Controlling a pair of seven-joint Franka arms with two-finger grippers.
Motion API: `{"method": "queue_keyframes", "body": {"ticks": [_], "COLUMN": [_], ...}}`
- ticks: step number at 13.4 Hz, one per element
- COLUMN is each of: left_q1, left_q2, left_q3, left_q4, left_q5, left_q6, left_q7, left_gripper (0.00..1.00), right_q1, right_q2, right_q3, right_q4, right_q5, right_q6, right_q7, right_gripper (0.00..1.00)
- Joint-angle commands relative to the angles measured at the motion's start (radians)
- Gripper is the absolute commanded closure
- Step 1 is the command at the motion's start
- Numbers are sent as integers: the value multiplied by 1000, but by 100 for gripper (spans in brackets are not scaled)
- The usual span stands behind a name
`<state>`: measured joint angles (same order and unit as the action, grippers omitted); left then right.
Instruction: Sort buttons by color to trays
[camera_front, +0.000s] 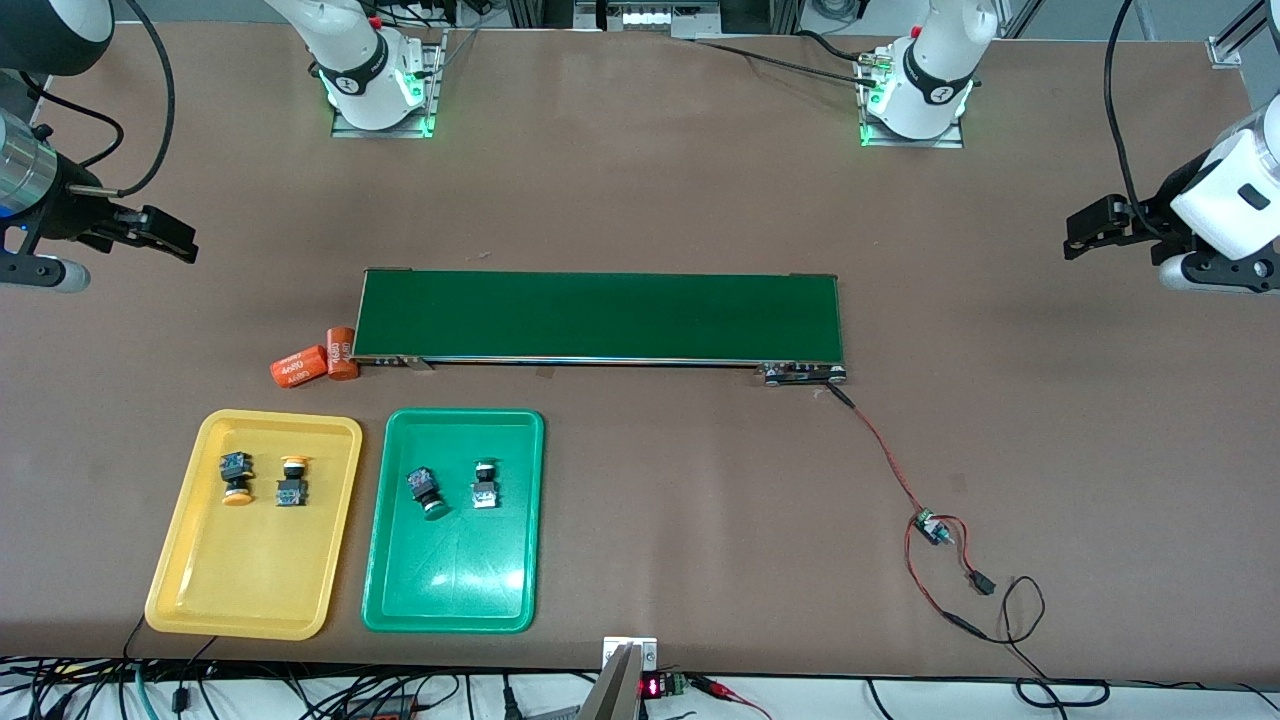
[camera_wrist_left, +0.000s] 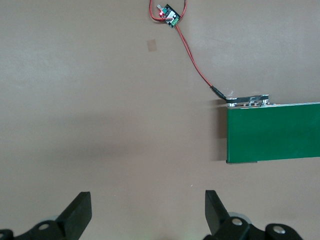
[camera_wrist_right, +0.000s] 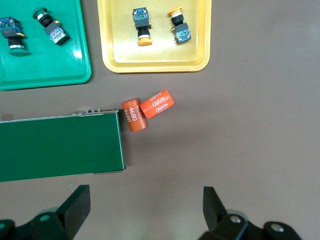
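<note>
Right gripper (camera_front: 170, 238) wide apart, waiting over bare table. Yellow tray (camera_front: 190, 560) holds two yellow-orange buttons (camera_front: 236, 477) (camera_front: 292, 479), black-blue bodies; green tray (camera_front: 520, 520) beside it holds two green buttons (camera_front: 427, 490) (camera_front: 484, 484). Left gripper (camera_front: 1085, 228) wide apart, waiting.

The long dark-green conveyor belt (camera_front: 600, 317) lies across the middle of the brown table (camera_front: 1050, 420) and serves as the landmark. Two orange cylinders with white print (camera_front: 315, 360) lie touching each other just beside the belt's corner at the right arm's end. Nearer the front camera than the belt sit two shallow plastic trays side by side — the green rectangular tray (camera_front: 520, 520) below the belt's end at the right arm's side, the yellow rectangular tray (camera_front: 200, 560) just beside it, farther toward that end of the table. Two yellow-capped push-button switches (camera_front: 263, 478) lie in the yellow tray, two green-capped push-button switches (camera_front: 453, 488) in the green tray — each pair in the tray's half nearer the belt. A red wire (camera_front: 880, 445) runs from the belt's corner at the left arm's end to a small circuit board (camera_front: 932, 527) nearer the camera.
</note>
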<state>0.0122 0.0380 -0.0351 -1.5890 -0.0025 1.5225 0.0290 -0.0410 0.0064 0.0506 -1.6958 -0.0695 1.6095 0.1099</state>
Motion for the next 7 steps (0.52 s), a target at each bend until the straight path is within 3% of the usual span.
{"method": "queue_keyframes", "body": {"ticks": [1,7], "left_q1": [-3,-3], "left_q2": [8,8], "left_q3": [0,-2], "left_q4": [30,30], "left_q5": [3,3], "left_q6": [-27,-41], "left_q7": [17,16], "left_gripper": [0,0], "right_q1": [7,7], "right_q2": [9,10], "right_q3": [-6,-5], "right_q4": [22,21], "right_q5": [16,17], "right_q6": [-2,3], "right_q7": [-12,-12], "right_gripper": [0,0]}}
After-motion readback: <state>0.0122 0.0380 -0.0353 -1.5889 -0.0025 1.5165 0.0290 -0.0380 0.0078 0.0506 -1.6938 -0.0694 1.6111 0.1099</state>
